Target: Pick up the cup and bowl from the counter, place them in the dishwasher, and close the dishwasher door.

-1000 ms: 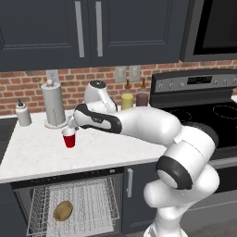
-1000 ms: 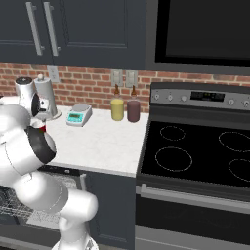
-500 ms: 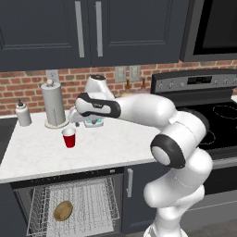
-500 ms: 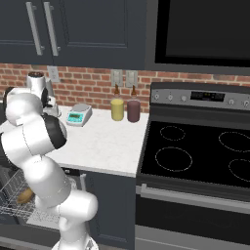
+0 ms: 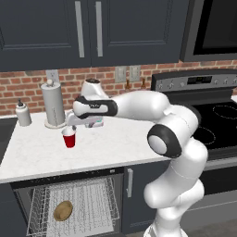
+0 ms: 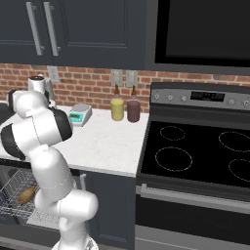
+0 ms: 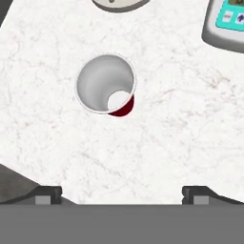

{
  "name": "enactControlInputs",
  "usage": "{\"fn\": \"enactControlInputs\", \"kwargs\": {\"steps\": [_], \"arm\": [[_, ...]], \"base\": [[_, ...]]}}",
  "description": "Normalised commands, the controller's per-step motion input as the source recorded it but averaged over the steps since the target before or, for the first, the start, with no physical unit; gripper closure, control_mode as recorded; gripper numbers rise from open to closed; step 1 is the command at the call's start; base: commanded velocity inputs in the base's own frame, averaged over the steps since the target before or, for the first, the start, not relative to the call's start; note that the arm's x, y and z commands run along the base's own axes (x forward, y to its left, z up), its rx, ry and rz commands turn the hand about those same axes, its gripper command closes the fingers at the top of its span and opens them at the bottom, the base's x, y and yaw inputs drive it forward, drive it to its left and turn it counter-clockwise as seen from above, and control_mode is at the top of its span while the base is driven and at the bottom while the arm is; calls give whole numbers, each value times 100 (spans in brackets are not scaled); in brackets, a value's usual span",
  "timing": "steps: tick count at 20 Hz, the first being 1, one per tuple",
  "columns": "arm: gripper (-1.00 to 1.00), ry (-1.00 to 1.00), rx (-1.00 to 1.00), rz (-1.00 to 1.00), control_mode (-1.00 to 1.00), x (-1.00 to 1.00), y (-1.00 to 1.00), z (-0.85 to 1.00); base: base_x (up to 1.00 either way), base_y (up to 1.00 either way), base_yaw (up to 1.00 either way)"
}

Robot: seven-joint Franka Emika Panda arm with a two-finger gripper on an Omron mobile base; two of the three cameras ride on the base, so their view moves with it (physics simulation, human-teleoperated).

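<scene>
Across the 3 left base pictures the arm swung from a low, stretched reach into a higher arch, its elbow climbing toward the middle right of the frame. The gripper (image 5: 70,124) rose from right at the cup (image 5: 69,138) to just above its rim (left of centre). In the right base view the arm stayed at the left edge but became more upright.
</scene>
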Motion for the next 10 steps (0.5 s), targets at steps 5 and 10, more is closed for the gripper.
{"fn": "enactControlInputs", "kwargs": {"steps": [5, 10], "arm": [[-100, 0, -1, 0, -100, 4, 24, -24], [-100, 0, 0, 0, -100, 31, 18, -8]], "base": [[0, 0, 0], [0, 0, 0]]}}
